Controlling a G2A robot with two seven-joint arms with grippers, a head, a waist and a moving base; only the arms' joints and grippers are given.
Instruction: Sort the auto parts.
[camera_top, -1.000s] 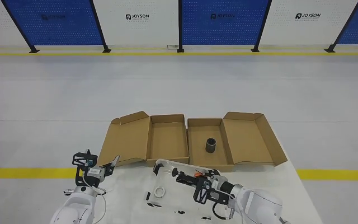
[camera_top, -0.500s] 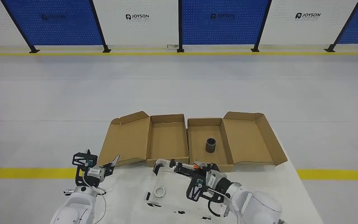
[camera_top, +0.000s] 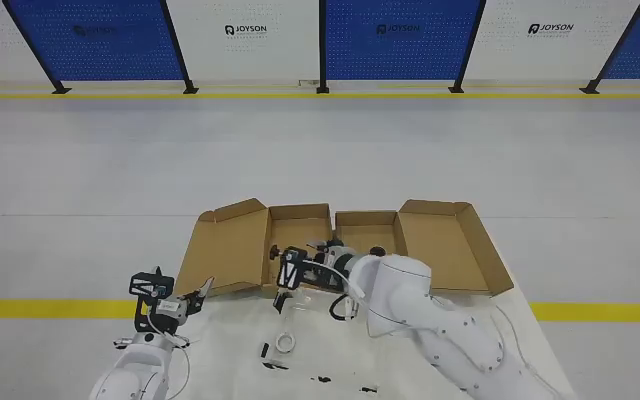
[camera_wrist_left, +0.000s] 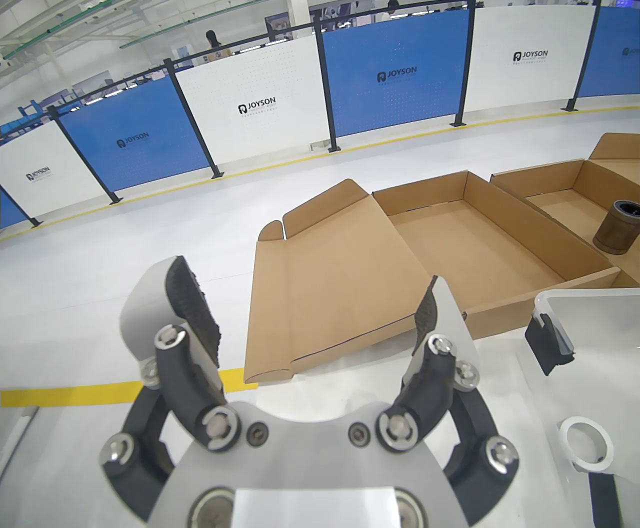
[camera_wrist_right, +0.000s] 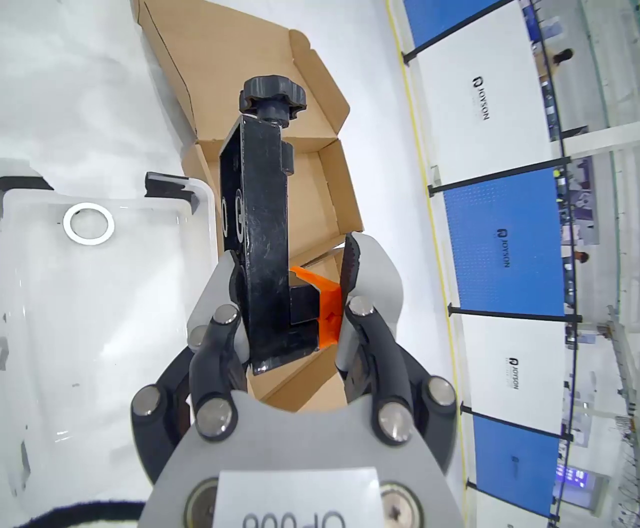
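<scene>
- Top view: the right gripper (camera_top: 297, 268) is over the front wall of the left cardboard box (camera_top: 300, 235). The left gripper (camera_top: 190, 298) is near this box's open lid.
- Left wrist view: the left gripper is wide open and holds nothing.
- Right wrist view: the right gripper is closed on a black bracket (camera_wrist_right: 260, 225), above the left cardboard box. A white ring (camera_wrist_right: 91, 223) lies in the clear bin (camera_wrist_right: 202, 200).

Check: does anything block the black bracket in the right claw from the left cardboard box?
Nothing visible does. The right claw holds the black bracket just above the left cardboard box, whose tray lies open-topped, and nothing shows between them.
</scene>
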